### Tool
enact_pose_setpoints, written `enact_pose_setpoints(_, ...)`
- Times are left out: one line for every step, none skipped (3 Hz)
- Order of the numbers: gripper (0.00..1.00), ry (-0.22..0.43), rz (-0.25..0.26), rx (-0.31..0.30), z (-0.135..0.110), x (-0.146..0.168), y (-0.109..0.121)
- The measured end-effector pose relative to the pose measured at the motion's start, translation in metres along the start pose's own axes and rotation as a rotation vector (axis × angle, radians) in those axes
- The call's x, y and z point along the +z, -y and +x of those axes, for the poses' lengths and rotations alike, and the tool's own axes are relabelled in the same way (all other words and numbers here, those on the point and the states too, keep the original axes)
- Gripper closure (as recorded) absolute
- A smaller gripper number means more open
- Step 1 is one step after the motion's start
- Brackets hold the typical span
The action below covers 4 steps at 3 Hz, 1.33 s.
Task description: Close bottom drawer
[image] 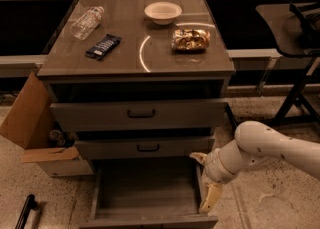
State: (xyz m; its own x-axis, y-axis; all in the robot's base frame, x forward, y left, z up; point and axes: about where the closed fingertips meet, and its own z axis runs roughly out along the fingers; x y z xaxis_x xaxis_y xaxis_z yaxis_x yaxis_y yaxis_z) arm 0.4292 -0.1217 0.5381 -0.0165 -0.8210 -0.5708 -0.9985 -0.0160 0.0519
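Note:
The bottom drawer [145,193] is pulled far out of the grey cabinet [135,68], and its shallow tray looks empty. Its low front panel [150,221] runs along the bottom edge of the camera view, and its handle is out of view. My gripper [205,178] is at the drawer's right side, by the right wall. It is open and holds nothing. One cream finger [199,157] is up near the middle drawer's corner and the other finger [210,199] hangs down beside the tray. The white arm [265,148] reaches in from the right.
The middle drawer [145,148] and top drawer [140,114] stand slightly out. On the cabinet top lie a plastic bottle [87,22], a dark snack bar [103,46], a white bowl [163,11] and a gold chip bag [190,39]. A cardboard box [35,133] stands at left and a black stand [300,73] at right.

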Motion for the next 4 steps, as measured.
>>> enact_pose_setpoints(0.00,0.000,0.000,0.000,0.000,0.000,0.000)
enact_pose_setpoints(0.00,-0.030,0.022,-0.005,0.015,0.017,-0.001)
enact_pose_setpoints(0.00,-0.084,0.001,-0.005,0.057,0.062,0.001)
enact_pose_setpoints(0.00,-0.094,-0.072,0.005,0.120,0.127,0.001)
